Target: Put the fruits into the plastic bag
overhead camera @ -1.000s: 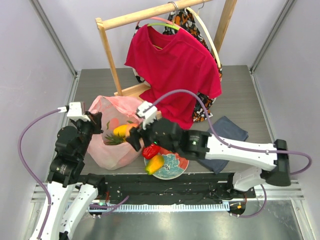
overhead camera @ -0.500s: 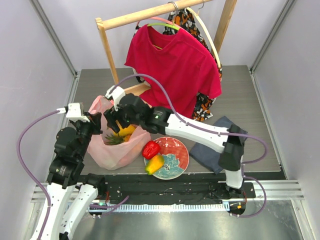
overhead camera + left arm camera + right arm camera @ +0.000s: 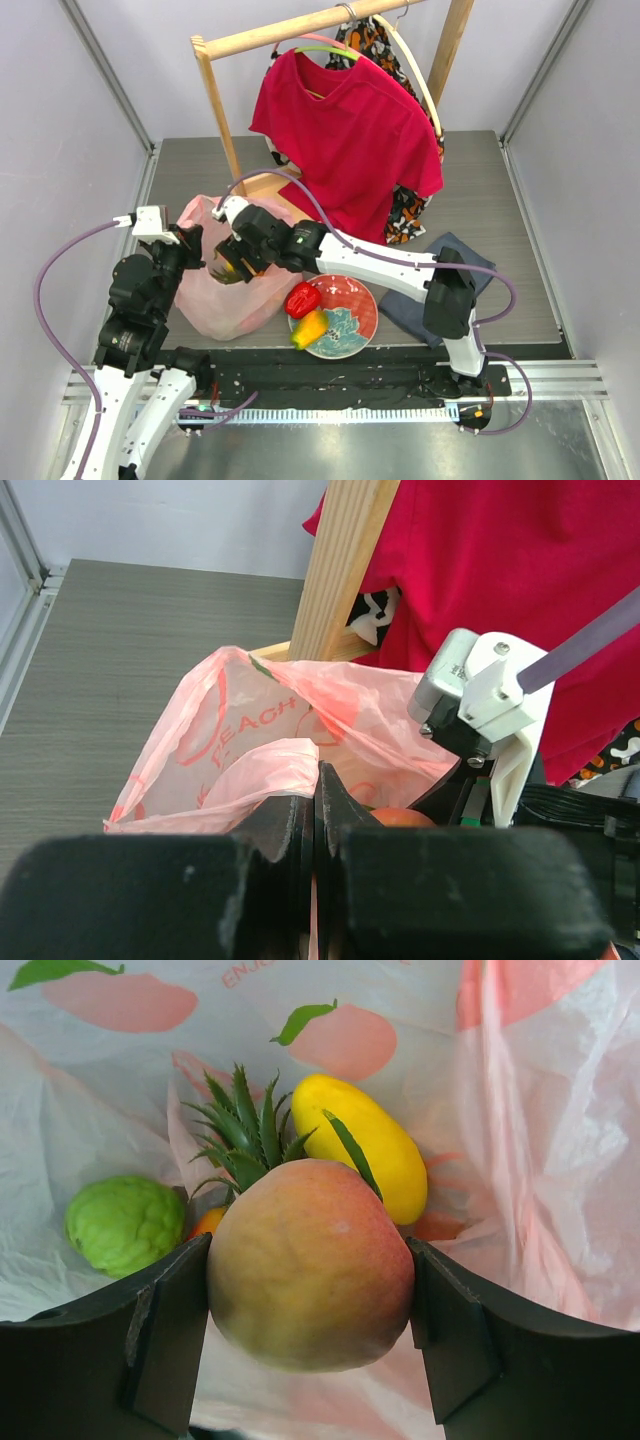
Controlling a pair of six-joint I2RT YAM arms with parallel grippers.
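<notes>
The pink plastic bag (image 3: 215, 300) stands at the left, its mouth held up. My left gripper (image 3: 318, 780) is shut on the bag's near rim (image 3: 270, 765). My right gripper (image 3: 308, 1260) is shut on an orange-pink peach (image 3: 310, 1280) and hangs in the bag's mouth (image 3: 228, 262). Below the peach, inside the bag, lie a pineapple (image 3: 245, 1135), a yellow mango (image 3: 375, 1145) and a bumpy green fruit (image 3: 125, 1222). A red pepper (image 3: 301, 298) and a yellow-orange fruit (image 3: 310, 327) sit on the red plate (image 3: 358, 305).
A wooden clothes rack (image 3: 225, 120) with a red T-shirt (image 3: 345, 150) stands just behind the bag. A folded grey-blue cloth (image 3: 455, 262) lies right of the plate. My right arm stretches across above the plate.
My right gripper has carried the peach down to the bag's mouth and dipped into it. The left gripper has stayed still on the bag's rim.
</notes>
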